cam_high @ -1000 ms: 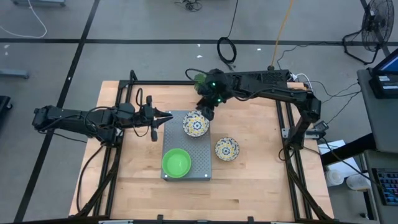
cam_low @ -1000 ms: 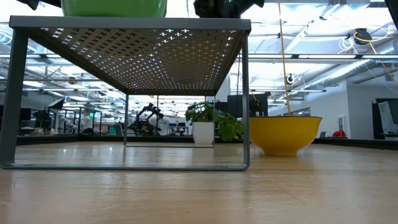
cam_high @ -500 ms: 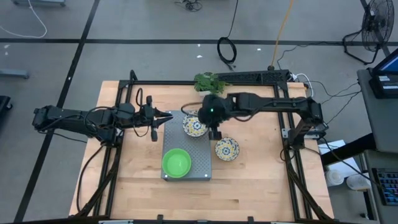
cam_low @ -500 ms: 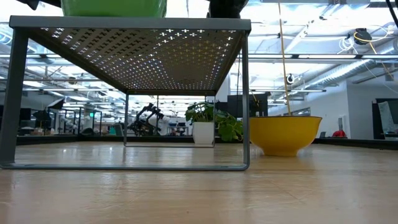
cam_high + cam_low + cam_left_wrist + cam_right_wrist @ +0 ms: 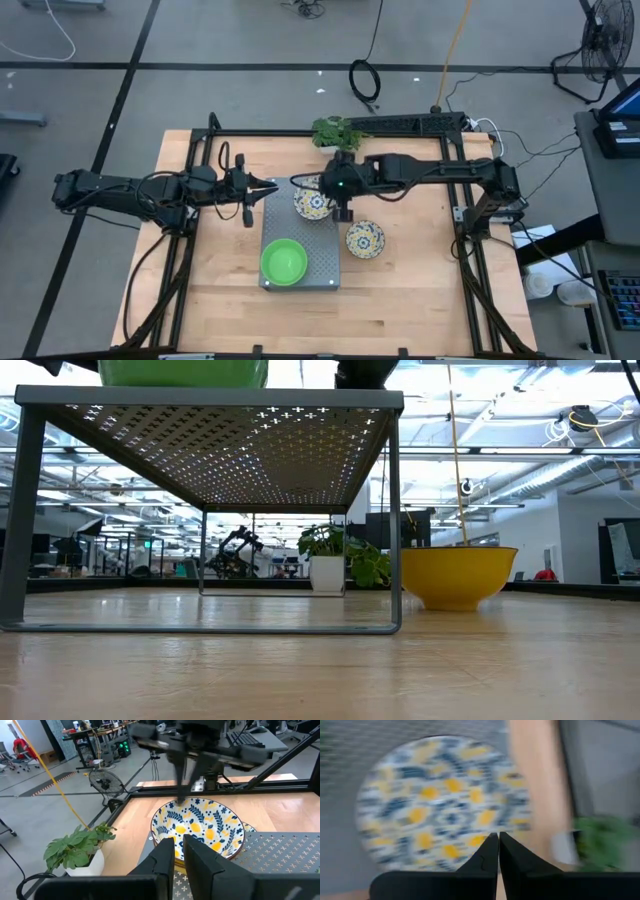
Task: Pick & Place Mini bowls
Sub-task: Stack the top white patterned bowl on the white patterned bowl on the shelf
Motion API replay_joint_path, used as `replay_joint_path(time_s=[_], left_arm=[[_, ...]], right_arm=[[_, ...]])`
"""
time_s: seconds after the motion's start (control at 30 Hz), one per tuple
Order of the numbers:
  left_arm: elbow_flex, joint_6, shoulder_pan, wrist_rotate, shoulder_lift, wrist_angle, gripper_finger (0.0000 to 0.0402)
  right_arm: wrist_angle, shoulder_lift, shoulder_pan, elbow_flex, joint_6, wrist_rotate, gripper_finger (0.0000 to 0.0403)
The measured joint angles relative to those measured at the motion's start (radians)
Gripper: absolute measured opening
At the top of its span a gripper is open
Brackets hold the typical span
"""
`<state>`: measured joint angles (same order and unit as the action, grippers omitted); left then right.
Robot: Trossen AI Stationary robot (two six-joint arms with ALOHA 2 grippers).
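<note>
- Where the grey perforated tray (image 5: 300, 262) stands at mid-table, two bowls sit on its top: a patterned bowl (image 5: 313, 201) at the far right corner and a plain green bowl (image 5: 284, 262) at the near left.
- Second patterned bowl (image 5: 365, 240) rests on the wooden table (image 5: 420, 290), just right of the tray, apart from it.
- Patterned bowls: cream inside with blue and yellow leaf-and-flower print; the one on the table shows a yellow outside (image 5: 458, 576) in the low view.
- In the left wrist view the far bowl on the tray (image 5: 198, 827) appears to sit stacked on another yellow-rimmed one; count underneath cannot be told.
- Right gripper (image 5: 343, 212) hangs over the right edge of the tray bowl, between the two patterned bowls. Its fingers are pressed together with nothing between them; right wrist view shows the fingertips (image 5: 498, 846) meeting over the blurred bowl (image 5: 442, 802).
- Left gripper (image 5: 247, 194) waits over the table's left part, just left of the tray's far corner, pointing toward the bowl. Its fingers (image 5: 164, 855) stand a narrow gap apart, holding nothing.
- Small leafy plant (image 5: 335, 130) in a white pot sits at the far edge of the table, beyond the tray.
- Low view: tray stands on thin legs (image 5: 394, 510), green bowl (image 5: 183, 372) on top at left, plant (image 5: 335, 558) behind.
</note>
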<state>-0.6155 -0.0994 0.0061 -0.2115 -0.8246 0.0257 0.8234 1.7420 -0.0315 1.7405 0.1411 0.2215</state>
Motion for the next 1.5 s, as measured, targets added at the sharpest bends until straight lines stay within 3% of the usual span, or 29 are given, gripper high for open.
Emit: replay_joint_path(time_s=[0.13, 0.73, 0.8, 1.0, 1.5], left_arm=[[0.0, 0.0, 0.0, 0.0, 0.0, 0.0, 0.0047], [0.0, 0.0, 0.0, 0.0, 0.0, 0.0, 0.0047], [0.0, 0.0, 0.0, 0.0, 0.0, 0.0, 0.0047], [0.0, 0.0, 0.0, 0.0, 0.0, 0.002, 0.0047], [0.0, 0.0, 0.0, 0.0, 0.0, 0.0, 0.0047]], right_arm=[[-0.02, 0.0, 0.0, 0.0, -0.005, 0.123, 0.0001], [-0.06, -0.025, -0.002, -0.031, -0.026, 0.092, 0.0], [-0.092, -0.029, -0.001, -0.032, -0.022, 0.074, 0.0], [-0.232, -0.022, 0.001, -0.03, -0.02, -0.142, 0.0], [-0.182, 0.09, -0.019, -0.031, -0.02, -0.148, 0.0]])
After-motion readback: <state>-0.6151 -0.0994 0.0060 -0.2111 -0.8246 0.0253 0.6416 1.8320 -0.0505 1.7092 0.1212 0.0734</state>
